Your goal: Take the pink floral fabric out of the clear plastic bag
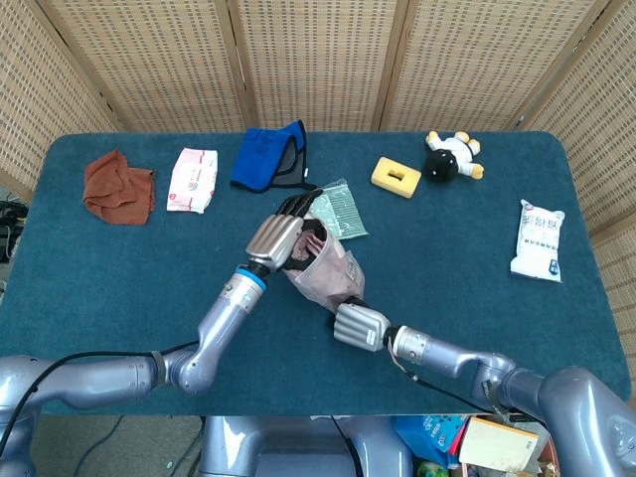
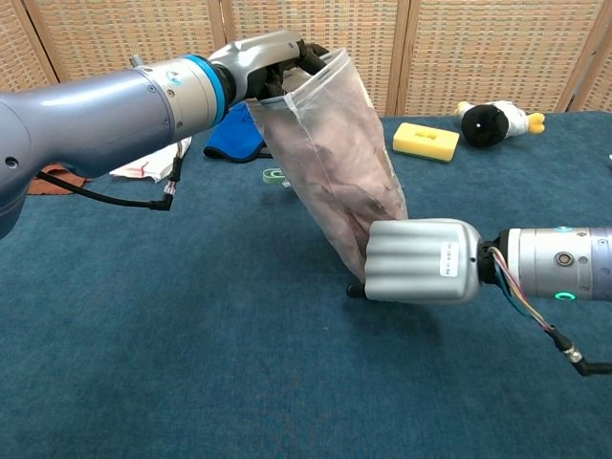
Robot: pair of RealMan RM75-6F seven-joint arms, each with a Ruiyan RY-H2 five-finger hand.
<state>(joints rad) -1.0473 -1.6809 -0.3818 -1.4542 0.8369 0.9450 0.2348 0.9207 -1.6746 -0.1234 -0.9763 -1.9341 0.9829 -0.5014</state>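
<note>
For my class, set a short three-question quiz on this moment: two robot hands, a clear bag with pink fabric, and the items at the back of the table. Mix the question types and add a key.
1. True or false: the pink fabric is already out of the bag.
2. Which hand holds the bag's open top? A) left hand B) right hand C) neither
3. Fill in: in the head view, the yellow sponge lies beside the black and white ____.

Key
1. False; it is inside the bag.
2. A; the right hand is at the bag's bottom end.
3. Toy.
</note>
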